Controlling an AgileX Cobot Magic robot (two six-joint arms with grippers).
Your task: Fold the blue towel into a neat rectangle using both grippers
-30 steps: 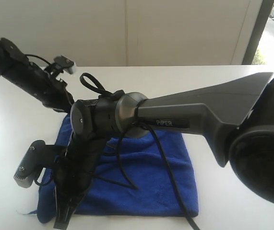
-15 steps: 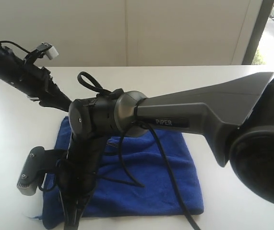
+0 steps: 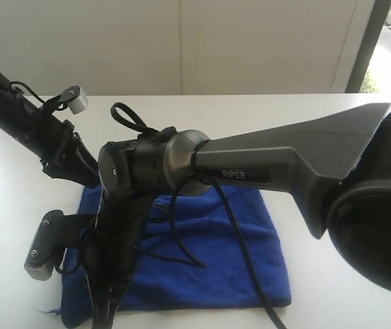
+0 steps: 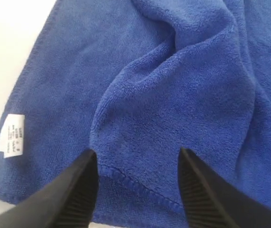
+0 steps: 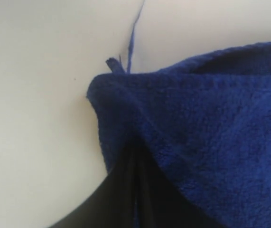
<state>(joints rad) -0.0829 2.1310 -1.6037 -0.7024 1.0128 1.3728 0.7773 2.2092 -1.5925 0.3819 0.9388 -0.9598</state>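
Observation:
The blue towel [image 3: 209,240] lies rumpled on the white table [image 3: 305,116], partly doubled over. My right gripper [image 3: 103,312] reaches across to the towel's near left corner and is shut on it. In the right wrist view the dark fingers [image 5: 135,190] pinch the towel [image 5: 211,118] just behind its corner, where a loose thread sticks out. My left gripper [image 3: 84,171] hovers at the towel's far left edge. In the left wrist view it [image 4: 137,154] is open, its two fingers straddling a folded hem of the towel [image 4: 173,95] without holding it.
A white label [image 4: 13,141] is sewn near the towel's edge. The right arm's black cable [image 3: 243,260] trails over the towel. Its grey wrist module [image 3: 41,250] sticks out to the left. A wall stands behind the table.
The left arm shifted a little sideways over the towel's far left edge. The towel's near right corner slid slightly right as the right gripper pulled.

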